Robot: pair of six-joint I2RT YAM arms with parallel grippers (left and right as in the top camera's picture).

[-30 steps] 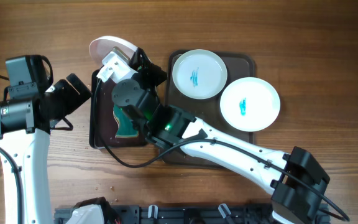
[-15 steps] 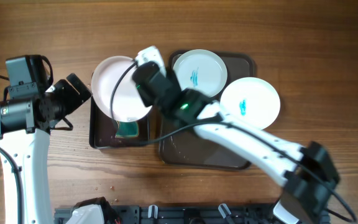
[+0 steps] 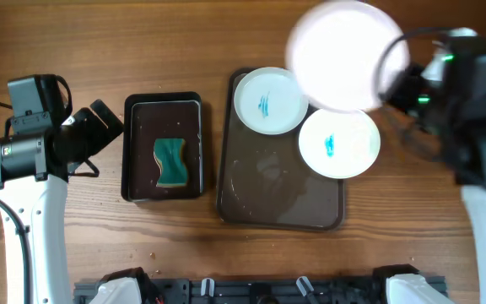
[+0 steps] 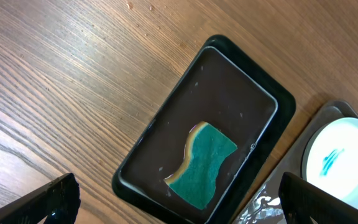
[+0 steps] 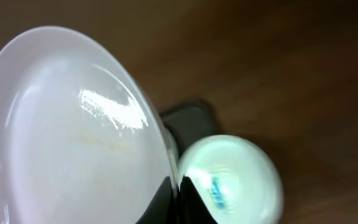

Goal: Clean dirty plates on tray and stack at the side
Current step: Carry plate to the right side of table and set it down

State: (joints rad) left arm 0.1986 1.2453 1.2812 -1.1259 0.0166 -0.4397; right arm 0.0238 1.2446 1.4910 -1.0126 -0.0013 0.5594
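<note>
My right gripper [image 5: 178,186] is shut on the rim of a clean white plate [image 3: 344,55], held in the air above the far right of the dark brown tray [image 3: 260,194]; the plate fills the left of the right wrist view [image 5: 67,130]. Two plates with teal smears lie on the tray: one at its far left [image 3: 268,100] and one at its right [image 3: 338,142], the latter blurred in the right wrist view [image 5: 229,177]. My left gripper [image 4: 179,199] is open and empty above the table, left of the black tray.
A smaller black tray [image 3: 163,114] holding a teal sponge [image 3: 172,160] sits left of the brown tray; both show in the left wrist view, the black tray [image 4: 166,124] and the sponge [image 4: 204,163]. The brown tray's near half is wet.
My right arm has swung from over the black tray far to the right, carrying the plate with it. The sponge is now uncovered. The left arm has not moved.
</note>
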